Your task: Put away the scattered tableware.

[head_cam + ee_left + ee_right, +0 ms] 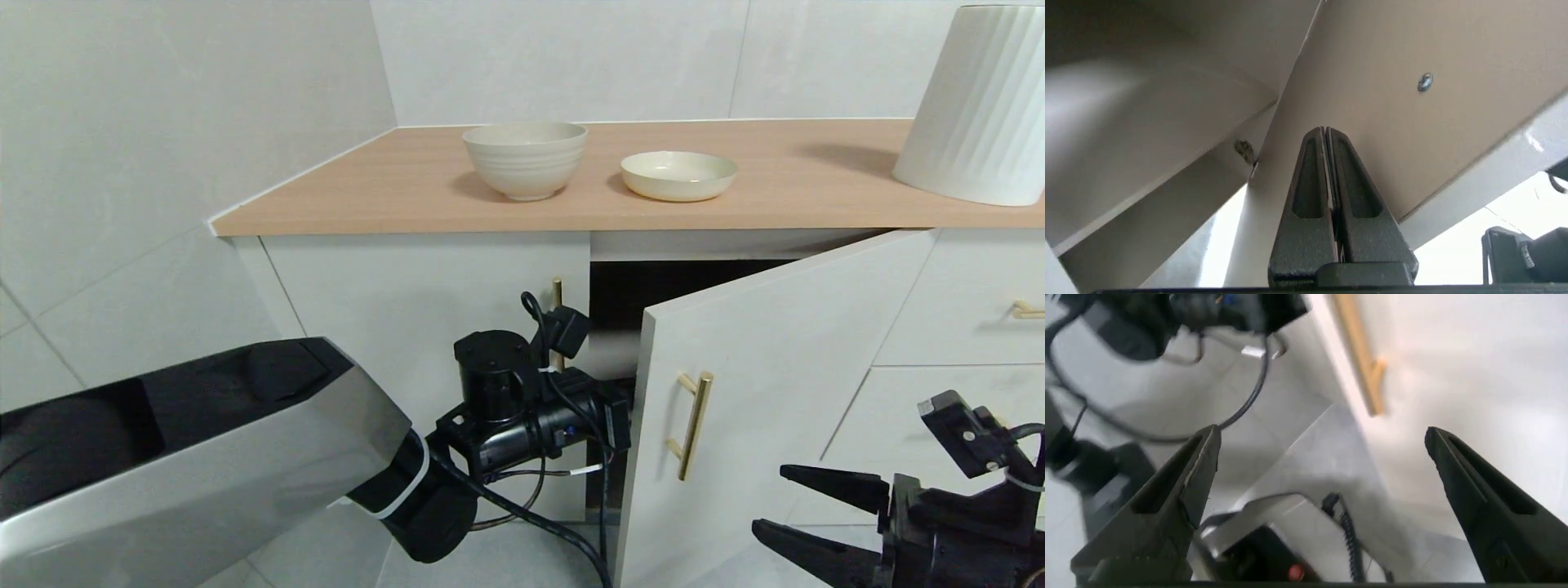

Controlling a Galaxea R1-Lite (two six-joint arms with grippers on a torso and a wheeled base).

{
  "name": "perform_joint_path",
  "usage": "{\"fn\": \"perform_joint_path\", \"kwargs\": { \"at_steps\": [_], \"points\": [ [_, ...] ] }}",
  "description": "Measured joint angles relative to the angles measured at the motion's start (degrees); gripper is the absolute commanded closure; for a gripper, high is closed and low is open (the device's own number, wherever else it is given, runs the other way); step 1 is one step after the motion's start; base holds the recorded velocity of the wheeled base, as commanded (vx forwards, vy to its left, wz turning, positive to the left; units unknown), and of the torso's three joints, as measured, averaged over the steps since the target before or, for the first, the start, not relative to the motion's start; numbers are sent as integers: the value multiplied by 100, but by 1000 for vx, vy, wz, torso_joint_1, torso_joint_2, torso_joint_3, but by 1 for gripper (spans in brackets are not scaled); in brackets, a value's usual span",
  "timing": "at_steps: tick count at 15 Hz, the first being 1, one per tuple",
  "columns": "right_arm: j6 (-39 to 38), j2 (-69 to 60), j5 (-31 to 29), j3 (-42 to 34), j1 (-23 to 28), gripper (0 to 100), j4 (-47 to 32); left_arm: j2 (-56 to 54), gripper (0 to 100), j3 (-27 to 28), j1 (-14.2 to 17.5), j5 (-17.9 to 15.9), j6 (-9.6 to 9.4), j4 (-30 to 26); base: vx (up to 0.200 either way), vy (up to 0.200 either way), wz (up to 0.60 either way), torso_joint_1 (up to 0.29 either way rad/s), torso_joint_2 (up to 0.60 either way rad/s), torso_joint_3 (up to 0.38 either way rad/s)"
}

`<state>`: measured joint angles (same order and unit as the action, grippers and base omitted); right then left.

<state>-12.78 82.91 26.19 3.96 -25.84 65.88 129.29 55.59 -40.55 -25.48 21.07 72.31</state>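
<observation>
Left hand (1325,139) clenched behind the white flat cabinet door (775,367), right hand (769,499) released; we advise pushing it fully open.

Bowl (525,159) L, dish (678,175) R (on counter (367,196))

White ribbed container (976,106) on wooden countertop (816,175), tiled wall (163,122)

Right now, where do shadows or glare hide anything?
Head view: bowl and shallow dish cast soft shadows leftward on the countertop; the cabinet opening is black inside. Right wrist view: the door beside its handle is washed bright.
</observation>
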Motion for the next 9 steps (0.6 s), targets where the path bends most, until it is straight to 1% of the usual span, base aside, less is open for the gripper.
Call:
{"fn": "perform_joint_path", "kwargs": {
  "at_steps": [1, 5, 7, 9],
  "points": [
    [5, -99, 0, 6, -61, 0, -154, -16, 100, 52, -24, 2, 1, -90, 0, 0, 0, 0, 0, 0],
    [9, -256, -5, 17, -155, 0, -196, -29, 100, 293, -77, 16, 4, -580, -200, 0, 0, 7, 0, 1],
    [6, -282, -2, 11, -196, 0, -202, -24, 100, 402, -116, -13, 1, -668, -200, 0, 0, 0, 7, 7],
    [6, -293, -2, 6, -262, 0, -202, -2, 100, 489, -110, 6, 1, -756, 0, 0, 0, 0, 0, 0]
  ]
}}
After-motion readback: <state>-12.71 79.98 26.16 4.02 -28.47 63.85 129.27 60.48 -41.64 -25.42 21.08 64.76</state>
